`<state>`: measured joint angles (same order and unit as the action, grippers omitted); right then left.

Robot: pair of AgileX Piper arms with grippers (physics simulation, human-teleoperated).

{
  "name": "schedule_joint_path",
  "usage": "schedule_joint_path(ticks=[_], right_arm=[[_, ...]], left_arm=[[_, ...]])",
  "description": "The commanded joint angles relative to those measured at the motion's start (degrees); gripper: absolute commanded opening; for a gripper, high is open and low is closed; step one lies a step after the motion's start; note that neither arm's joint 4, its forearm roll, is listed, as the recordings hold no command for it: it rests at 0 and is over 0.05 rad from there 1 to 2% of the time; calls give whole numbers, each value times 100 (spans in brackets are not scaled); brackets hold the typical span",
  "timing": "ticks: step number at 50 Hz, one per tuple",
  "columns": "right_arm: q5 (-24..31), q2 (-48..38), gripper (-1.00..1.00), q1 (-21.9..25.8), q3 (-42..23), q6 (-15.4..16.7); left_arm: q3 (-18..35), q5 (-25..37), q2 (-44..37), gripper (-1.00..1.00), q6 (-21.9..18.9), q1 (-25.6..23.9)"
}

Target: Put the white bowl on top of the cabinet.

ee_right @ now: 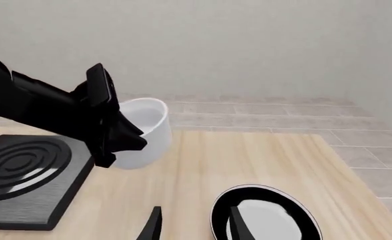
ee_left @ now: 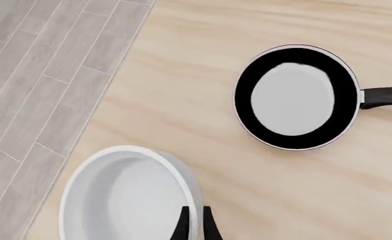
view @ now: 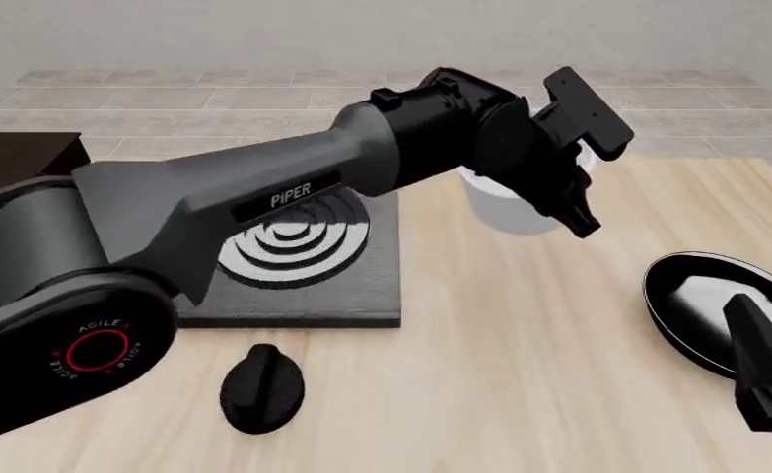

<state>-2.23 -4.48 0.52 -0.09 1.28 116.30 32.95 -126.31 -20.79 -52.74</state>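
The white bowl is deep and glossy, at the far middle of the wooden table. My left gripper is shut on its rim, one finger inside the wall and one outside. I cannot tell whether the bowl rests on the table or hangs just above it. The cabinet shows only as a dark brown corner at the far left, mostly hidden behind the left arm. My right gripper stands open low at the right, over the near edge of the pan, holding nothing.
A black pan with a handle lies at the right. A black stove plate with concentric rings sits left of centre, with a black knob in front of it. Grey floor tiles lie beyond the table edge.
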Motion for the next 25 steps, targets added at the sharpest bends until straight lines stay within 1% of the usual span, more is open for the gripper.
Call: schedule_joint_path(ticks=[1,3,4,5,9,17,23,24,25], right_arm=[[88,120,100,3,-1,-11],[77,110,100,3,-5,-22],[90,127,100,10,-3,-25],[67,101,100,11,-7,-30],[69,106,100,19,-6,-34],[81,121,100,26,-8,-26],[41,76,100,34,-10,-36],[48,84,100,33,-8,-30],[60,97,100,29,-5,-28]], left_arm=[[-366,-62,481,-100,-111,81],[-367,13,534,-100,-32,71],[-481,-45,613,-100,-130,73],[-460,-14,617,-100,-87,77],[-609,8,767,-100,-194,60],[-692,207,1048,-100,-288,-5],[-1070,227,1393,-100,-478,-104],[-1196,179,1474,-100,-598,-114],[-1174,222,1492,-100,-536,-109]])
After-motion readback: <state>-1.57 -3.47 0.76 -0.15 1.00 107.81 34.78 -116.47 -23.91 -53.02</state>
